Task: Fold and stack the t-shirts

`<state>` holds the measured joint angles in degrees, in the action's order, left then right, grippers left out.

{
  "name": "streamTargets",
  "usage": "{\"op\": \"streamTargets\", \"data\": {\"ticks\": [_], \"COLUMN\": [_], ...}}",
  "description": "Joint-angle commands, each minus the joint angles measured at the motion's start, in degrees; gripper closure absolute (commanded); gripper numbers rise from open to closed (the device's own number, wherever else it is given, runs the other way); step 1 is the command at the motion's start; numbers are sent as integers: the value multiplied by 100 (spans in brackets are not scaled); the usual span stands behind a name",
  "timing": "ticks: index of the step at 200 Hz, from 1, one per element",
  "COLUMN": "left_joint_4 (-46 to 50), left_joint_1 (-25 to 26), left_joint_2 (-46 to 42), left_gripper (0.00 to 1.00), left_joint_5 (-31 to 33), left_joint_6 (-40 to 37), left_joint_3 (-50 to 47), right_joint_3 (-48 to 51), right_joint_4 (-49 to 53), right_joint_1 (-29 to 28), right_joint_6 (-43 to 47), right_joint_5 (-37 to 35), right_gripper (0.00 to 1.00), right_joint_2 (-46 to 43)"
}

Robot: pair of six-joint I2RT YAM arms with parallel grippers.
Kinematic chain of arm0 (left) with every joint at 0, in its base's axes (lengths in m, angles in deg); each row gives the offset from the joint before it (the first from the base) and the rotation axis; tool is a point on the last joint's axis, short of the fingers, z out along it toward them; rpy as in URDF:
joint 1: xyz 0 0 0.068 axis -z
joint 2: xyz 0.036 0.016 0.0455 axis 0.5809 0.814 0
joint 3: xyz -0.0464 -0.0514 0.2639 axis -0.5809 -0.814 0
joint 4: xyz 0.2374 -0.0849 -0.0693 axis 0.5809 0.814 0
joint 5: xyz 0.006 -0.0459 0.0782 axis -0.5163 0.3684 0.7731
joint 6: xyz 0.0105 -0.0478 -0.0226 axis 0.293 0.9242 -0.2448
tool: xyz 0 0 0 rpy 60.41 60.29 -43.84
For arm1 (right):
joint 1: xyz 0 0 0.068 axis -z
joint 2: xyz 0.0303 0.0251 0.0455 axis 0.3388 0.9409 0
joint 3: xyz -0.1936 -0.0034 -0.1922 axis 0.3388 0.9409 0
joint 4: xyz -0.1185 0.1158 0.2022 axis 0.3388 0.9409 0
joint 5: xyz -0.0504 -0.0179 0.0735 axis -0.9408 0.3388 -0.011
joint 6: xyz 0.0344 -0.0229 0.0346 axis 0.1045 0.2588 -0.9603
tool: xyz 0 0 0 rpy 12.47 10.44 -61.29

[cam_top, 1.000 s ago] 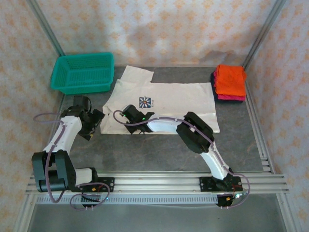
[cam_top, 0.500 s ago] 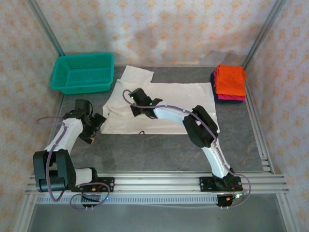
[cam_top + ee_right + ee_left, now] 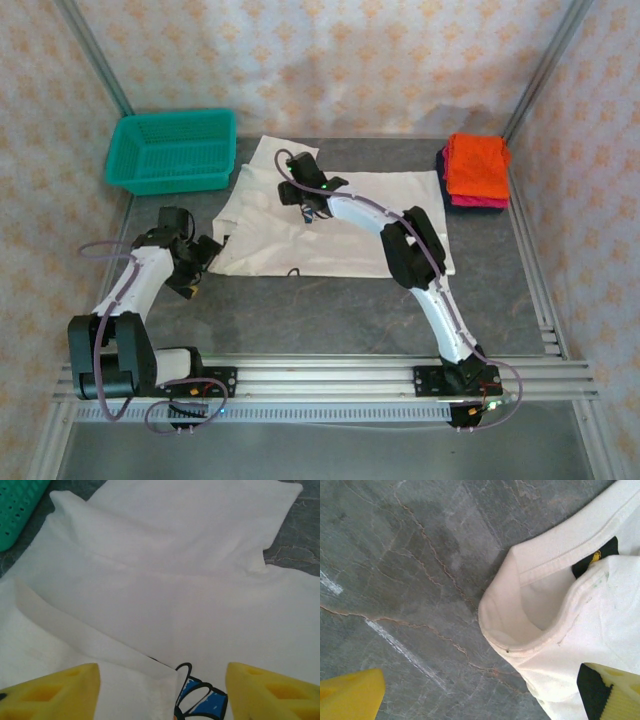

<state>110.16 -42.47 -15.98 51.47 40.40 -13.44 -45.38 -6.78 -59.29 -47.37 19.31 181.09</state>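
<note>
The white t-shirt (image 3: 350, 225) lies spread out on the grey table, with a flap folded over near its left end. My right gripper (image 3: 306, 197) hovers over that part with its jaws open. In the right wrist view, the folded edge (image 3: 125, 655) and the blue printed logo (image 3: 197, 702) lie between the yellow fingertips (image 3: 50, 690), and nothing is pinched. My left gripper (image 3: 196, 262) stands open at the shirt's left edge. In the left wrist view the shirt's collar (image 3: 530, 630) is just ahead of it. Folded t-shirts (image 3: 476, 168) are stacked at the back right, orange on top, with pink and dark ones under it.
A teal mesh basket (image 3: 175, 150) stands at the back left, and its corner (image 3: 15, 510) shows in the right wrist view. Bare grey table (image 3: 320, 310) runs between the shirt and the arm bases. Metal frame rails border the table on the right (image 3: 535, 270).
My right gripper moved from the shirt's near-left part toward the back, carrying cloth over the logo, then opened and let go. The left arm barely shifted.
</note>
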Motion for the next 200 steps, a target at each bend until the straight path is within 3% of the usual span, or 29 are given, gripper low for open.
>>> {"op": "streamTargets", "data": {"ticks": [1, 20, 37, 67, 85, 109, 150, 200], "left_joint_4": [116, -4, -382, -904, -980, -1058, -1449, -1361], "left_joint_1": [175, 459, 763, 1149, 1195, 1173, 965, 762], "left_joint_2": [-179, -214, -87, 614, 1115, 1556, 2224, 1393], "left_gripper": [0, 7, 20, 35, 35, 35, 35, 33], "left_joint_5": [328, 476, 394, 291, 267, 757, 807, 869], "left_joint_6": [83, 106, 212, 387, 389, 389, 303, 449], "left_joint_3": [79, 212, 294, 641, 888, 981, 778, -357], "right_joint_3": [171, 837, 1605, 2688, 3126, 3617, 4418, 5469], "right_joint_4": [79, -195, -490, -765, -813, -832, -430, 50], "right_joint_1": [-42, -42, 5, 99, 108, 234, 924, 1600], "right_joint_6": [-19, -37, -196, -439, -505, -825, -1358, -1352], "right_joint_5": [-165, -260, -284, -177, -226, -259, -139, -74], "right_gripper": [30, 30, 30, 31, 31, 31, 33, 38], "right_joint_2": [-465, -951, -1448, -2099, -2364, -2744, -3445, -4204]}}
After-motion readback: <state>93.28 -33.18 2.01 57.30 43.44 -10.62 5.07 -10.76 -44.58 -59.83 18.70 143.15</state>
